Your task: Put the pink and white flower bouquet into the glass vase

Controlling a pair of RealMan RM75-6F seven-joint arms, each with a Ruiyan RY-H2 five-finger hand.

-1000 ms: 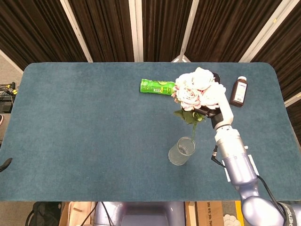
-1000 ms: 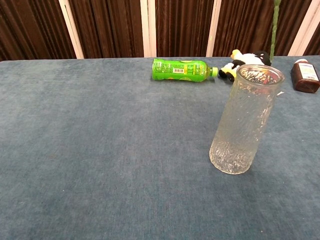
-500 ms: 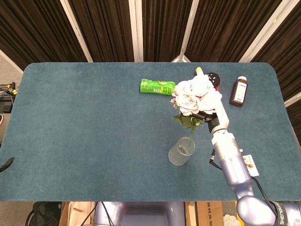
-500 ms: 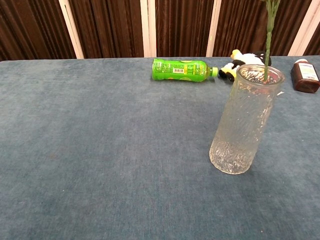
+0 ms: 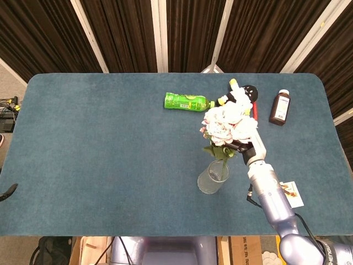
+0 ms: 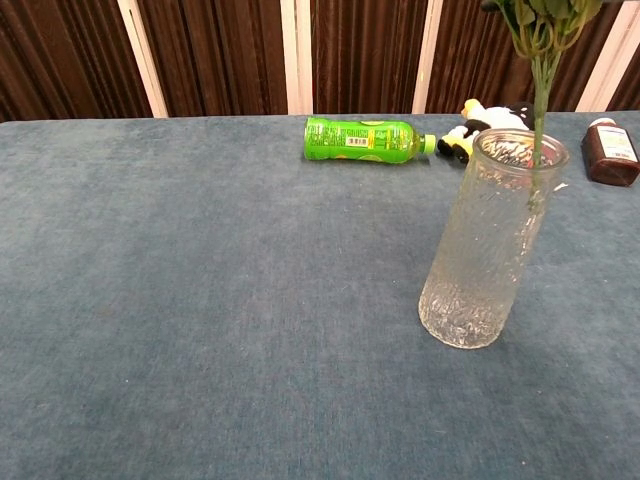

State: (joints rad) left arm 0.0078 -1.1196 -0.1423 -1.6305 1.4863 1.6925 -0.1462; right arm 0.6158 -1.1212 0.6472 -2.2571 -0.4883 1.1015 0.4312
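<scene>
Insertion stage | we hold the pink and white flower bouquet (image 5: 227, 124) clamped in our right robot hand (image 5: 246, 144) | stem has dropped from above the rim into the textured clear glass vase (image 6: 490, 240) | lowering remains | left robot hand unseen.

A green bottle (image 5: 185, 101) is laid on its side on the blue table (image 5: 99, 143), near a plush toy (image 5: 241, 99); a brown bottle (image 5: 279, 107) is laid on its side too.
</scene>
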